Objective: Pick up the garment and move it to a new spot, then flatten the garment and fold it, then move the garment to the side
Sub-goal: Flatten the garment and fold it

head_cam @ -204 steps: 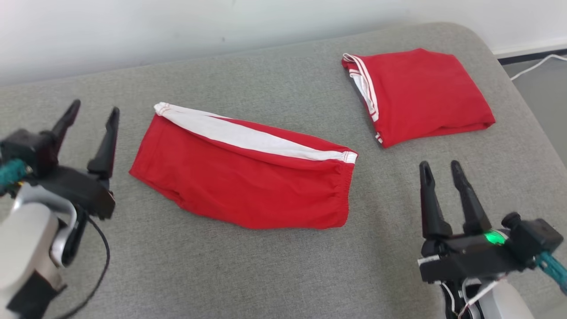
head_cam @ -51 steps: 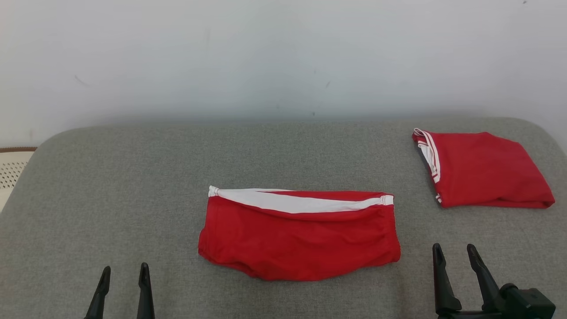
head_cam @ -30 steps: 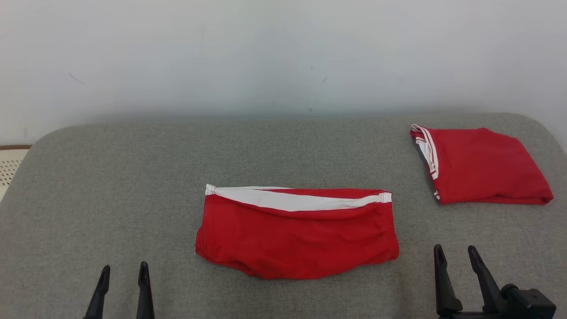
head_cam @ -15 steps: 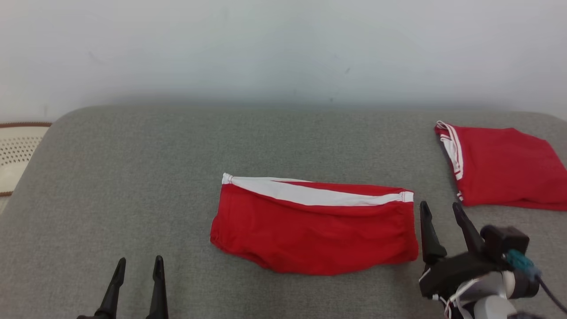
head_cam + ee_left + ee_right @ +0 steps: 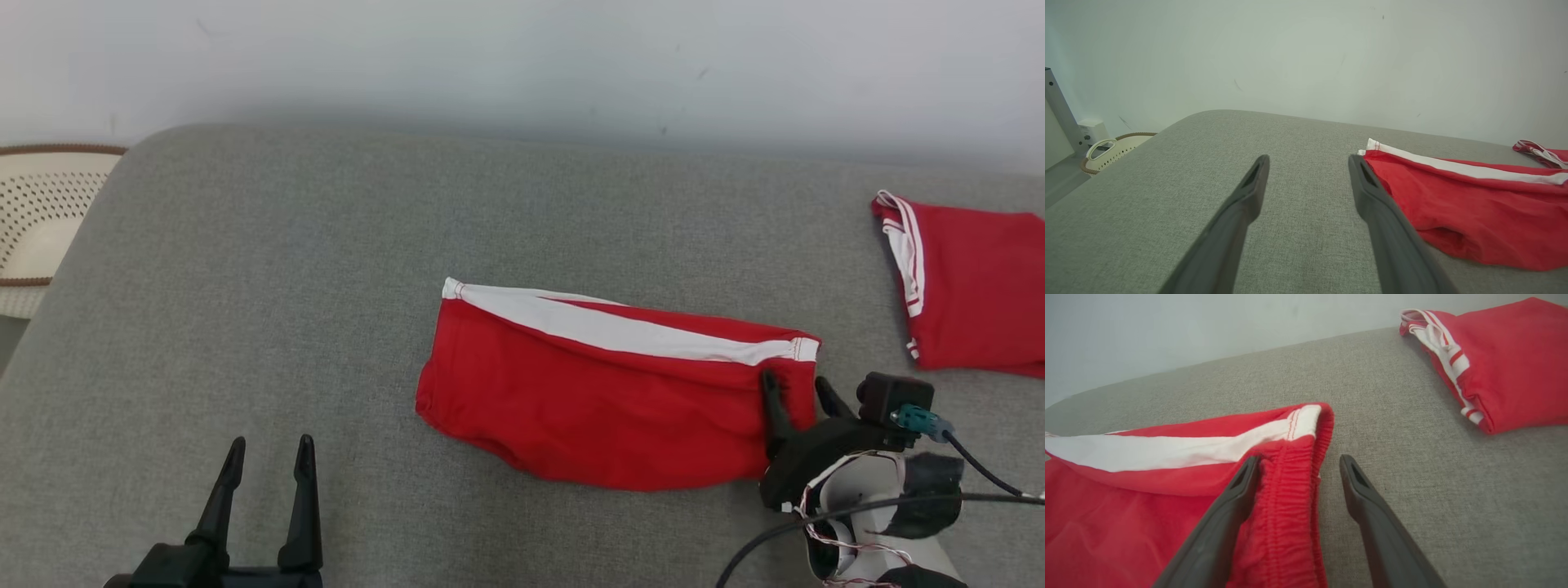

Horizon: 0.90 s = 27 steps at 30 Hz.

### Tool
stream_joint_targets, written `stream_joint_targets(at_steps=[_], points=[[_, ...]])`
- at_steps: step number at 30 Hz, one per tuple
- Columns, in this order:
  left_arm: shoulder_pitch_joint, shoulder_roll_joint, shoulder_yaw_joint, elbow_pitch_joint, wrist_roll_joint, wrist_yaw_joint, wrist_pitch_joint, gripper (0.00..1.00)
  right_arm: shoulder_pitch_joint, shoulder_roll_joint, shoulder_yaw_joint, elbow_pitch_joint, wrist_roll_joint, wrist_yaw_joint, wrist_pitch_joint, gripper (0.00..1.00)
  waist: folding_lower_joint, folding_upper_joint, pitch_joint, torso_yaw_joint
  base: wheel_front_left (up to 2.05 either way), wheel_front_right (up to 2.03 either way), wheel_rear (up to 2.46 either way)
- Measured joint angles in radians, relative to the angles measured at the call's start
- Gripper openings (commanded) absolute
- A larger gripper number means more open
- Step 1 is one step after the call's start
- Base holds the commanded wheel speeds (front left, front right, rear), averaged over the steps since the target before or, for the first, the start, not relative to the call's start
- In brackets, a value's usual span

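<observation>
Left gripper (image 5: 271,441): parked low at the near left, as it was 1 second ago, with its 2 fingers spread wide. It holds nothing and sits well clear of the cloth.
Garment (image 5: 604,408): red shorts with a white stripe, lying fairly flat mid-surface. Its apparent drift comes from the head camera swinging, not from the cloth moving.
Right gripper (image 5: 793,380): this is the real change. From its rest at the near right it has come in to the garment's elastic end, fingers wide apart, 1 over the waistband and 1 over bare pad, with nothing clamped.
Meaning: probably a grasp being lined up on that end. This fits either lifting the garment to a new spot or carrying it aside once folded.
Folded red piece (image 5: 971,286): at the far right, apart from the garment and unmoved.
Surface (image 5: 326,286): grey woven pad with rounded corners. It looks soft, so fingers may press in.
Room: pale wall (image 5: 522,57) behind, and a perforated cream basket (image 5: 41,212) off the left edge.
</observation>
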Motion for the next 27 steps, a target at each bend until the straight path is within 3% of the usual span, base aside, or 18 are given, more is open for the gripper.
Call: stream_joint_targets(at_steps=[12, 13, 14, 15, 16, 22, 27], points=[[-0.026, -0.023, -0.001, 0.03, 0.018, -0.033, 0.0, 1.0, -0.107, -0.001, 0.019, 0.276, 0.056, 0.0, -0.022, 1.0, -0.0001, -0.0001, 0.019, 0.007, 0.0, 0.0, 0.0], [-0.027, -0.024, -0.001, 0.032, 0.019, -0.033, 0.0, 1.0, -0.113, -0.001, 0.027, 0.285, 0.064, 0.0, -0.026, 0.89, 0.0, -0.0001, 0.017, 0.006, 0.0, 0.0, 0.0], [-0.027, -0.024, -0.001, 0.032, 0.019, -0.033, 0.0, 1.0, -0.113, -0.001, 0.027, 0.285, 0.064, 0.0, -0.026, 0.31, 0.0, -0.0001, 0.017, 0.006, 0.0, 0.0, 0.0], [-0.027, -0.025, -0.001, 0.035, 0.021, -0.034, 0.0, 1.0, -0.119, -0.001, 0.034, 0.296, 0.069, 0.0, -0.03, 0.04, 0.0, 0.0, 0.016, 0.006, 0.0, 0.0, 0.0], [-0.028, -0.026, -0.001, 0.037, 0.025, -0.034, 0.0, 1.0, -0.123, -0.001, 0.042, 0.309, 0.074, 0.0, -0.034, 0.0, 0.0, 0.0, 0.015, 0.005, 0.0, 0.0, 0.0], [-0.029, -0.032, 0.003, 0.052, 0.029, -0.042, 0.0, 1.0, -0.135, -0.02, 0.082, 0.357, 0.093, 0.001, -0.063, 0.0, -0.0001, 0.0, -0.004, 0.003, 0.0, 0.0, 0.0], [-0.015, -0.035, 0.013, 0.06, 0.031, -0.043, 0.0, 1.0, -0.121, -0.094, 0.095, 0.373, 0.111, 0.001, -0.084, 0.0, -0.0001, -0.0001, -0.03, -0.005, 0.0, 0.0, 0.0]])
